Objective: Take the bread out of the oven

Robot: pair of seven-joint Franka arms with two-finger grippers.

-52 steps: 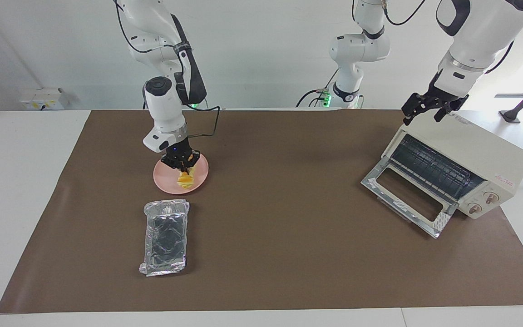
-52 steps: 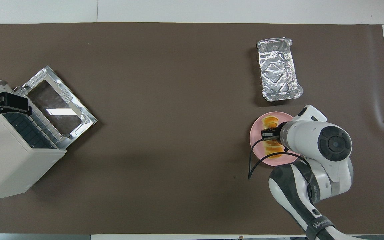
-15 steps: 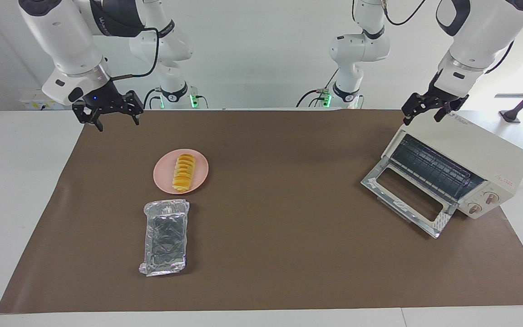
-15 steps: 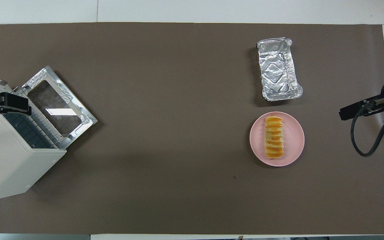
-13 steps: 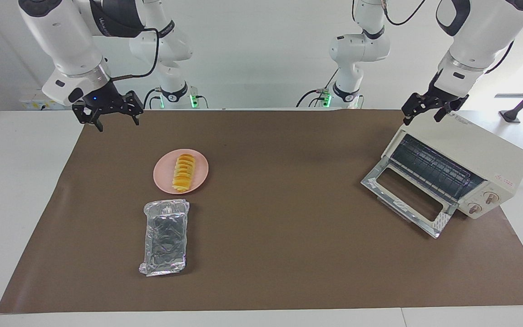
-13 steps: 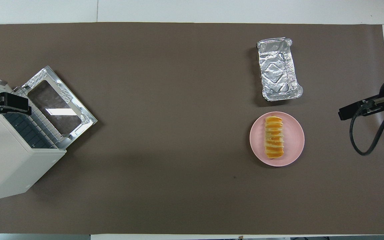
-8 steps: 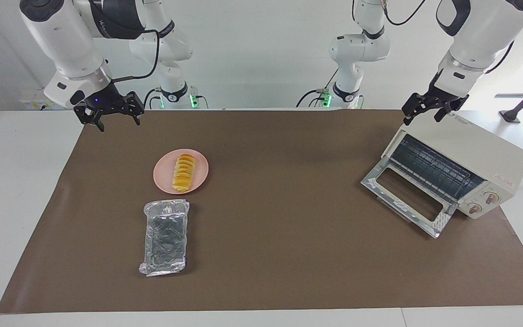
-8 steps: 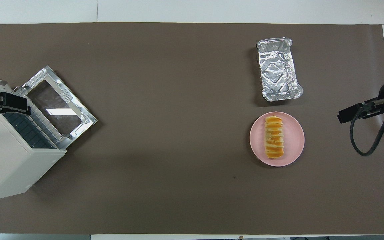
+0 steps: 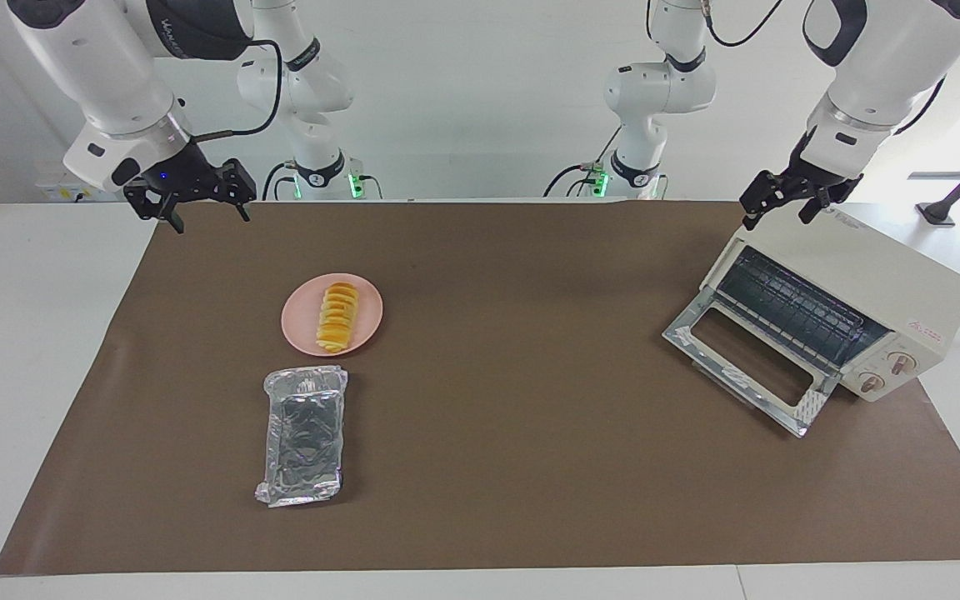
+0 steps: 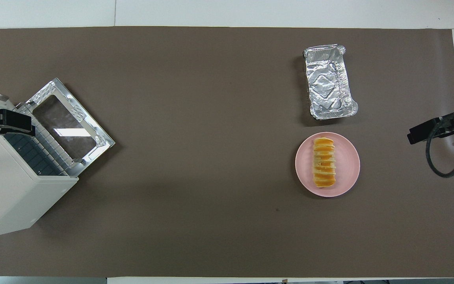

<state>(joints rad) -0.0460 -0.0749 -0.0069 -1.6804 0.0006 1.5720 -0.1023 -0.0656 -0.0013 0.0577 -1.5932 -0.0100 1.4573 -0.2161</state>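
Observation:
The bread (image 9: 337, 318), a ridged golden-orange loaf, lies on the round pink plate (image 9: 369, 310) toward the right arm's end of the table, with nothing touching it. In the overhead view the bread (image 10: 324, 162) runs lengthwise across the plate (image 10: 348, 165). My right gripper (image 9: 209, 218) hangs open and empty over the mat's edge, well away from the plate. The cream-white oven (image 9: 872, 279) stands at the left arm's end with its glass door (image 9: 745, 367) dropped open and its rack bare. Over the oven's top edge my left gripper (image 9: 774, 219) waits, open and empty.
A crinkled silver foil tray (image 9: 303, 437) lies empty, farther from the robots than the plate. A brown mat (image 9: 513, 467) covers the table. The oven (image 10: 10, 197) sits askew on the mat's corner, its open door (image 10: 69, 126) jutting toward the middle.
The right gripper, down at the bread on the plate 3.5 s ago, has left it there and risen. Over the last second it drifted slightly toward its end of the table. Left arm unmoved.

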